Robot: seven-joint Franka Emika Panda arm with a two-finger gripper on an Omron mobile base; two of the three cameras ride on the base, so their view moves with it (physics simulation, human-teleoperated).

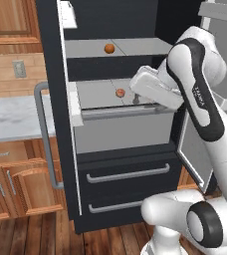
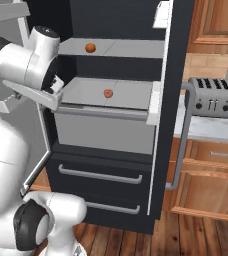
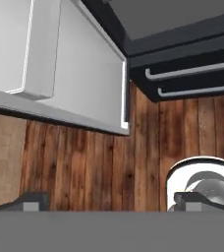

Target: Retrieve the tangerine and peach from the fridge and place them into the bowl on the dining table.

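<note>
The black fridge [image 1: 128, 149] stands with both doors open. On its upper shelf lies the bright orange tangerine [image 1: 109, 48] [image 2: 90, 47]. One shelf lower, near the middle, rests the peach [image 1: 120, 92] [image 2: 108, 93]. My gripper [image 3: 111, 202] is open with nothing between its fingertips and looks down at the wooden floor in front of the fridge. Its white hand [image 1: 155, 88] [image 2: 36, 95] hovers well out in front of the fridge, between the open doors and apart from the peach. The bowl and the dining table are out of view.
Two fridge drawers [image 1: 128, 174] with grey bar handles sit below the shelves. The open fridge doors [image 1: 53, 99] [image 2: 171, 100] flank the arm. A toaster [image 2: 213, 96] stands on the marble wall counter [image 2: 206, 127] to the right, above wooden cabinets.
</note>
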